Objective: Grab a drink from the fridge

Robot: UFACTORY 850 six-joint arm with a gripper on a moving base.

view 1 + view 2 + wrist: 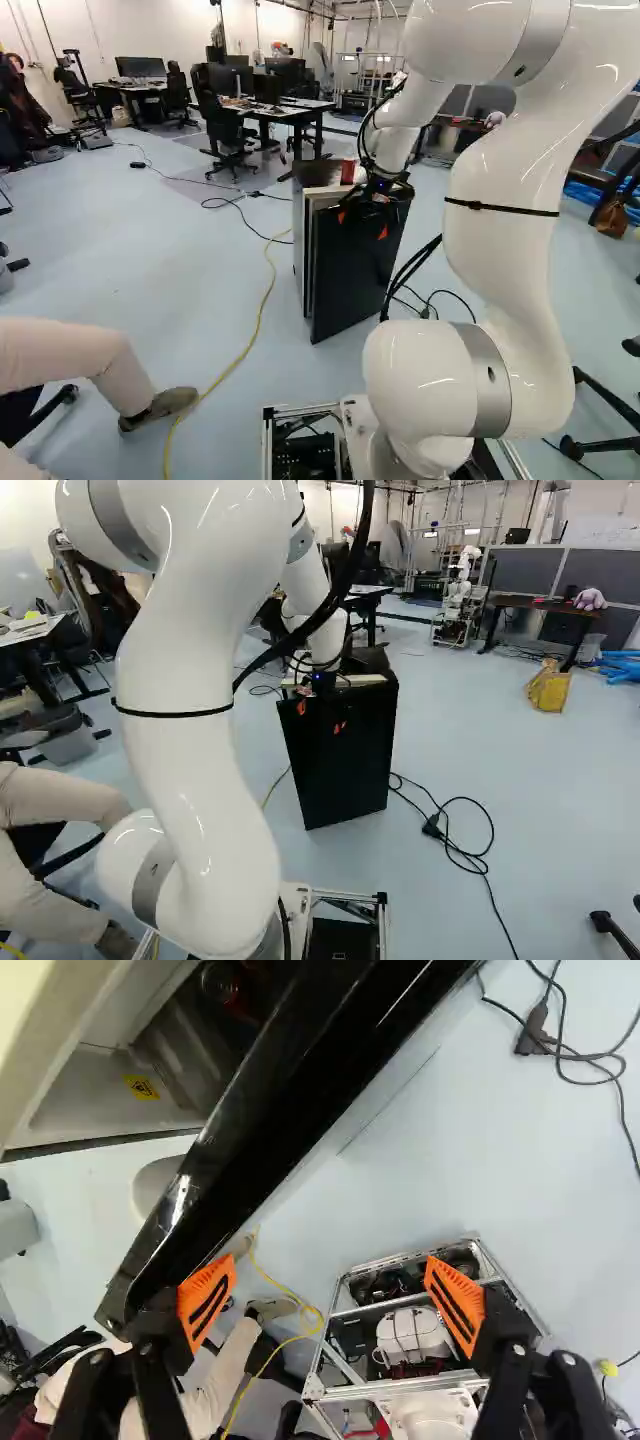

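The job looked partly done. The fridge [298,235] had its black door [350,265] standing ajar, and the wrist view looked down past the door's top edge to a pale interior with a yellow label [141,1087] inside. That made the opening stage seem well begun, though perhaps not finished: the gap might have been too narrow for the gripper [332,1305] to go in cleanly.

The drink had not been taken. The fingers [208,1310] were spread wide apart with nothing clamped between them. One was close beside the free end of the door; whether it touched, I could not tell. The arm [510,230] reached over the door, so the gripper was at the door's top rather than inside.

As for the drink itself, a small round thing [220,980], likely the end of a can or bottle, showed in the dark of the interior, beyond the door from the gripper. Its kind was too unclear to name. A red can [348,171] also stood upright on the fridge's top, near the edge beside the wrist, but the task asked for one from inside.

What was left, by my judgement: swing the door wider if needed, clear its edge, turn in toward the opening, close on a drink and bring it out. The door's edge was the likeliest thing to catch a finger.
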